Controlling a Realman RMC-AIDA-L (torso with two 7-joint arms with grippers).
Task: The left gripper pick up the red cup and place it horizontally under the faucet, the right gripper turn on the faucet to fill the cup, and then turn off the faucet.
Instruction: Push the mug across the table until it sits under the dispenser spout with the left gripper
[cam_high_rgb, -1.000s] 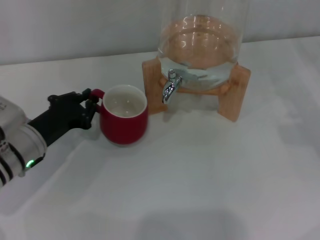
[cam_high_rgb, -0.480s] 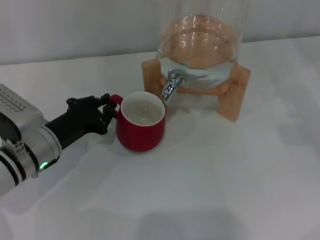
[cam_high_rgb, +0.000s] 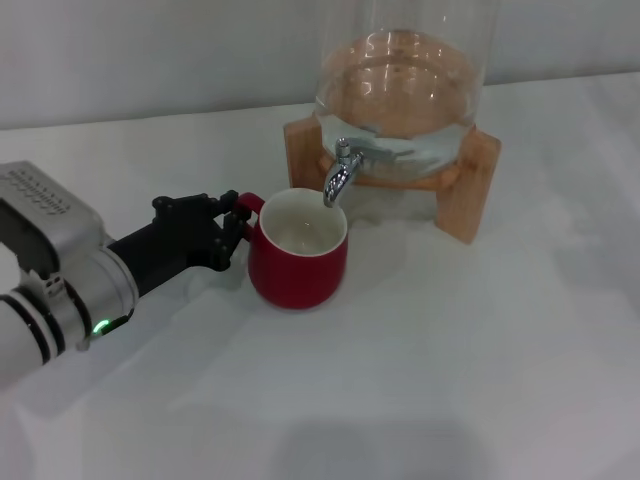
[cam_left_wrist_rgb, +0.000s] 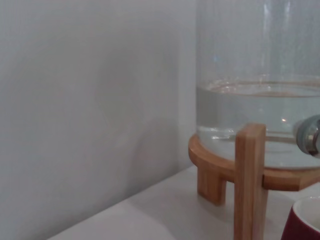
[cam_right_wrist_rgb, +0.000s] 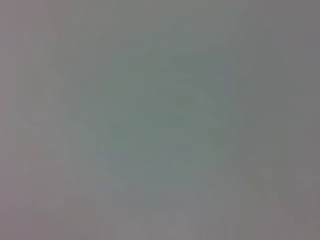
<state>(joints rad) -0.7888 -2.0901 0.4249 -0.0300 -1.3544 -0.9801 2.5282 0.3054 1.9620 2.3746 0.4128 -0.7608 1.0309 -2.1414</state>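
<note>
The red cup (cam_high_rgb: 298, 260) stands upright on the white table, its white inside showing, with its rim just below the spout of the chrome faucet (cam_high_rgb: 340, 176). My left gripper (cam_high_rgb: 238, 226) is shut on the cup's small red handle, reaching in from the left. The faucet sits on a glass jar (cam_high_rgb: 405, 80) of water in a wooden stand (cam_high_rgb: 470, 190). In the left wrist view the cup's edge (cam_left_wrist_rgb: 304, 225), the stand (cam_left_wrist_rgb: 250, 175) and the faucet's end (cam_left_wrist_rgb: 309, 134) show. The right gripper is out of view; its wrist view shows only plain grey.
The white table (cam_high_rgb: 450, 360) stretches in front of and to the right of the stand. A pale wall (cam_high_rgb: 150, 50) runs behind the table.
My left gripper has slid the cup to the right, from left of the stand to under the faucet's spout.
</note>
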